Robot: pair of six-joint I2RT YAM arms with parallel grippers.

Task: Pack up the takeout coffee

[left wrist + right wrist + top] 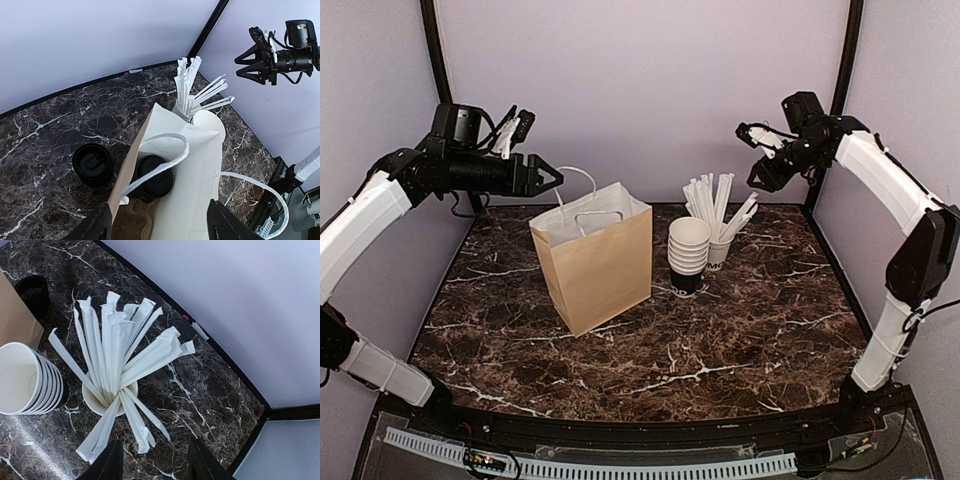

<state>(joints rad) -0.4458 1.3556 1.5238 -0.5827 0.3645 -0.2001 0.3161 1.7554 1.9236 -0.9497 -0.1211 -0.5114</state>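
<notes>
A black lidded takeout coffee cup (pixel 156 176) stands inside the brown paper bag (pixel 595 255), seen from above in the left wrist view. A second black lidded cup (pixel 92 164) stands on the table just outside the bag's far side; it also shows in the right wrist view (pixel 32 291). Both cups are hidden in the top view. My left gripper (pixel 552 178) hangs open and empty high above the bag's left rear (pixel 160 231). My right gripper (pixel 747 155) is open and empty, high above the straws (pixel 156 467).
A white cup of wrapped straws (pixel 718 215) and a pile of lidless white cups (pixel 688 255) stand right of the bag. The bag's white handles (pixel 165 160) stick up over its opening. Black frame posts stand at the back corners.
</notes>
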